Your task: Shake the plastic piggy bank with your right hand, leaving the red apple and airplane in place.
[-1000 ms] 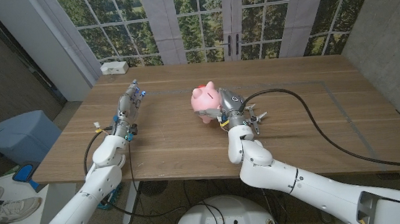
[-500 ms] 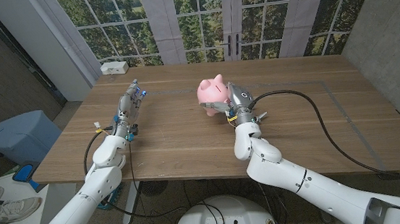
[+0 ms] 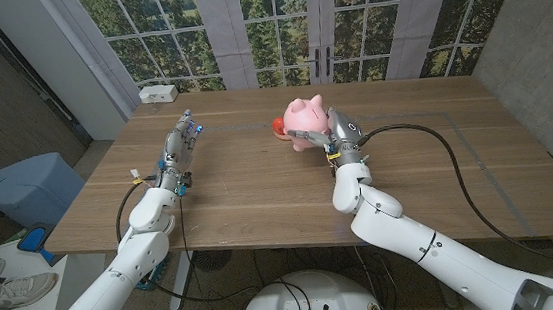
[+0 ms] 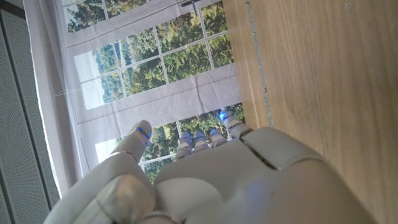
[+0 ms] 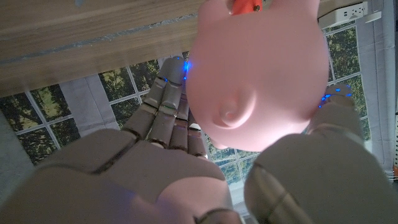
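Wooden worktop (image 3: 250, 192), wide, plank-grained, both arms reaching over it. Black cable (image 3: 480, 187), trailing from the right wrist across the worktop toward its near edge. Right hand (image 3: 340, 134), raised off the worktop, fingers (image 5: 166, 102) and thumb wrapped around the pink plastic piggy bank (image 3: 306, 120), which sits in the palm clear of the wood; in the right wrist view the bank's rounded body (image 5: 258, 68) lies between fingers and thumb. Left hand (image 3: 180, 143), well apart from the right hand, on the far side of the bank from it, holding nothing, fingers straight and close together. Red apple (image 3: 278, 128), partly hidden, just beside the bank, beyond the right hand's fingertips.
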Controlling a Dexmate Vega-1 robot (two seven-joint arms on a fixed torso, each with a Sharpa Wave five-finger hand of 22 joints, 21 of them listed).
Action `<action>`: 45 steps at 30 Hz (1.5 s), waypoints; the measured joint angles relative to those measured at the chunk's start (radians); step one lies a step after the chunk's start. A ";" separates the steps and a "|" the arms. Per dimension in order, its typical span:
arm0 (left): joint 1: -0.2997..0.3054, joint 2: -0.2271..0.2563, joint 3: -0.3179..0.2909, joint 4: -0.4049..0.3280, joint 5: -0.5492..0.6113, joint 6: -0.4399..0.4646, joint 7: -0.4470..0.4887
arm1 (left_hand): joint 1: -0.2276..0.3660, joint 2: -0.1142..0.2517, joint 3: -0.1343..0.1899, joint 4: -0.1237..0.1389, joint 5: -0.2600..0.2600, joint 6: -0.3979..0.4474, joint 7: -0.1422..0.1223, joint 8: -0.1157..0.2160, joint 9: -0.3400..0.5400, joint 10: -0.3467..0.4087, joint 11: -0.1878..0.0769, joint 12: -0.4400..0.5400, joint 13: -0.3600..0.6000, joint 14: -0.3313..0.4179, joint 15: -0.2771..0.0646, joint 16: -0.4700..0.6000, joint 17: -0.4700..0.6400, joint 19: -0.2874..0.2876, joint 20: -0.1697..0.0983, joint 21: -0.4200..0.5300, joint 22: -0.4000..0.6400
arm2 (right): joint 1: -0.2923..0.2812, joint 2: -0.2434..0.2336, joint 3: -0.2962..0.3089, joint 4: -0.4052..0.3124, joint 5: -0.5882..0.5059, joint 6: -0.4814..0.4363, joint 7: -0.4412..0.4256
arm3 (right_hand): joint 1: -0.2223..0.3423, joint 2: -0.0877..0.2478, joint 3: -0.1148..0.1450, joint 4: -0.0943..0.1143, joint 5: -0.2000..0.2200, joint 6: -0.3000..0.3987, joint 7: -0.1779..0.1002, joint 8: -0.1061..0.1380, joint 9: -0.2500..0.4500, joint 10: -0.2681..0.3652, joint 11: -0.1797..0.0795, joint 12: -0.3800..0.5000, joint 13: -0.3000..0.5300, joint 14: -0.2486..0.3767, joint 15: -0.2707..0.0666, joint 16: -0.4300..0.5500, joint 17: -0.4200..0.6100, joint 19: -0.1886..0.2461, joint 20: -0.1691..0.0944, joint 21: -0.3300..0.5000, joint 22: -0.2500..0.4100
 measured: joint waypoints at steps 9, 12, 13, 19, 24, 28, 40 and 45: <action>0.007 0.001 -0.001 -0.012 0.004 0.002 0.011 | 0.000 0.000 -0.004 -0.004 0.000 0.000 0.000 0.000 0.000 0.000 0.000 0.000 0.000 0.009 -0.002 0.004 0.000 0.011 0.000 0.000 0.000 | -0.037 -0.012 0.086 -0.030 0.099 0.054 0.000 | 0.000 0.000 0.000 0.000 0.000 0.000 0.000 0.001 0.000 0.000 0.000 0.000 0.000 0.000 0.000 -0.006 0.003 -0.011 0.000 0.009 -0.005; 0.010 0.001 -0.001 -0.016 0.005 0.003 0.013 | 0.000 0.000 -0.001 -0.007 0.000 0.000 0.000 0.000 0.000 0.000 0.000 0.000 0.000 0.009 -0.002 0.004 0.000 0.011 0.000 0.000 0.000 | -0.046 -0.017 0.108 -0.038 0.135 0.075 0.000 | 0.000 0.000 0.000 0.000 0.000 0.000 0.000 0.001 0.000 0.000 0.000 0.000 0.000 0.000 0.000 -0.006 0.003 -0.011 0.000 0.013 -0.005; 0.010 0.001 -0.001 -0.016 0.006 0.003 0.014 | 0.000 0.000 0.000 -0.008 0.000 0.000 0.000 0.000 0.000 0.000 0.000 0.000 0.000 0.009 -0.002 0.004 0.000 0.011 0.000 0.000 0.000 | -0.049 -0.019 0.116 -0.040 0.135 0.075 0.000 | -0.004 0.004 0.000 0.000 0.000 0.000 0.000 0.001 0.000 0.000 0.000 0.000 0.000 0.000 0.000 -0.006 0.003 -0.011 0.000 0.015 -0.007; 0.017 0.005 -0.001 -0.030 0.010 0.005 0.021 | 0.000 0.000 0.000 -0.008 0.000 0.000 0.000 0.000 0.000 0.000 0.000 0.000 0.000 0.009 -0.002 0.004 0.000 0.011 0.000 0.000 0.000 | -0.068 -0.029 0.160 -0.050 0.231 0.139 0.009 | -0.004 0.004 0.000 0.000 0.000 0.000 0.000 0.001 0.000 0.000 0.000 0.000 0.000 0.000 0.000 -0.010 0.004 -0.011 0.000 0.023 -0.009; 0.024 0.010 -0.003 -0.043 0.013 0.008 0.026 | 0.000 0.000 -0.003 -0.011 0.000 0.004 0.004 0.000 0.000 0.000 0.000 0.000 0.000 0.009 -0.002 0.004 0.000 0.011 0.000 0.000 0.000 | -0.088 -0.031 0.196 -0.051 0.287 0.198 -0.009 | -0.004 0.004 0.000 0.000 0.000 0.000 0.000 0.002 0.000 0.000 0.000 0.000 0.000 0.007 -0.007 -0.014 0.004 -0.011 0.000 0.027 -0.013; 0.028 0.013 -0.004 -0.050 0.014 0.010 0.029 | 0.000 0.000 -0.003 -0.011 0.000 0.004 0.004 0.000 0.000 0.000 0.000 0.000 0.000 0.009 -0.002 0.004 0.000 0.011 0.000 0.000 0.000 | -0.104 -0.023 0.218 -0.044 0.311 0.244 -0.044 | -0.004 0.004 0.000 0.000 0.000 0.000 0.000 0.002 0.000 0.000 0.000 0.000 0.000 0.007 -0.007 -0.014 0.004 -0.022 0.000 0.034 -0.014; 0.037 0.018 -0.008 -0.063 0.016 0.011 0.036 | 0.000 0.000 -0.006 -0.014 0.000 0.004 0.004 0.000 0.000 0.000 0.000 0.000 0.000 0.009 -0.002 0.004 0.000 0.011 0.000 0.000 0.000 | -0.142 0.059 0.268 0.042 0.328 0.435 -0.225 | -0.004 0.004 0.000 0.000 -0.001 0.000 0.000 0.002 0.000 0.000 0.000 0.004 0.000 0.009 -0.005 -0.014 0.004 -0.022 0.000 0.046 -0.019; 0.040 0.019 -0.009 -0.066 0.017 0.011 0.038 | 0.000 0.000 -0.006 -0.014 0.000 0.004 0.004 0.000 0.000 0.000 0.000 0.000 0.000 0.009 -0.002 0.004 0.000 0.011 0.000 0.000 0.000 | -0.148 0.116 0.291 0.106 0.316 0.564 -0.350 | -0.004 0.004 0.000 0.000 -0.001 0.000 0.000 0.002 0.000 0.000 0.000 0.004 0.000 0.009 -0.005 -0.014 0.008 -0.022 0.000 0.050 -0.018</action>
